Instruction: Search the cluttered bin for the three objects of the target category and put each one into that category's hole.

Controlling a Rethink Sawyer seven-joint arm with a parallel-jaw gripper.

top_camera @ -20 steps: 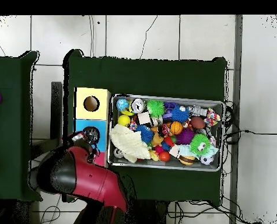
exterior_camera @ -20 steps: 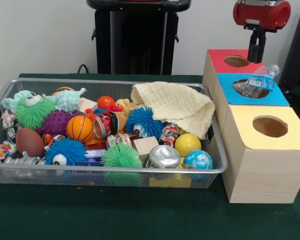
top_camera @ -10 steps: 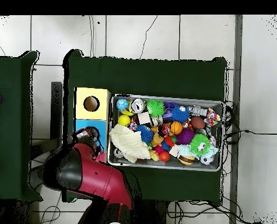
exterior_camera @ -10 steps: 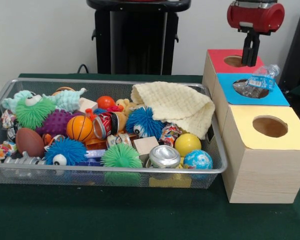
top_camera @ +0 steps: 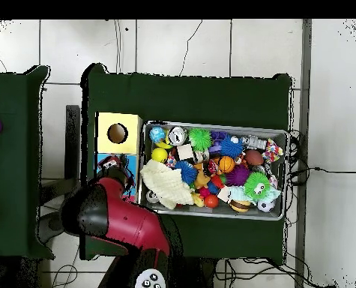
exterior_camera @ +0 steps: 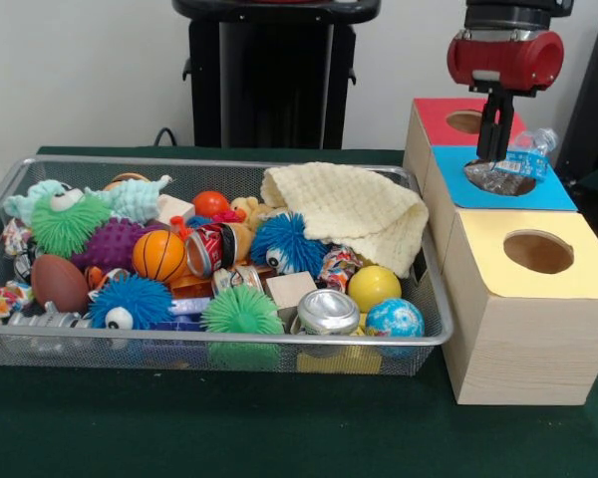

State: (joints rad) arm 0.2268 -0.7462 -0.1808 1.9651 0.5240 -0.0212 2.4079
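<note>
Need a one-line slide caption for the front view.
Sawyer gripper hangs over a crushed plastic bottle lodged in the blue box's hole, beside a wire bin crowded with toys.

I see the blue hole (exterior_camera: 502, 177) blocked by a crushed plastic bottle (exterior_camera: 516, 162) lying across it, with my gripper (exterior_camera: 492, 129) just above. The red hole (exterior_camera: 470, 121) and yellow hole (exterior_camera: 538, 251) are open. In the bin (exterior_camera: 229, 339), a cream cloth (exterior_camera: 354, 214) covers the corner nearest the boxes.
</note>
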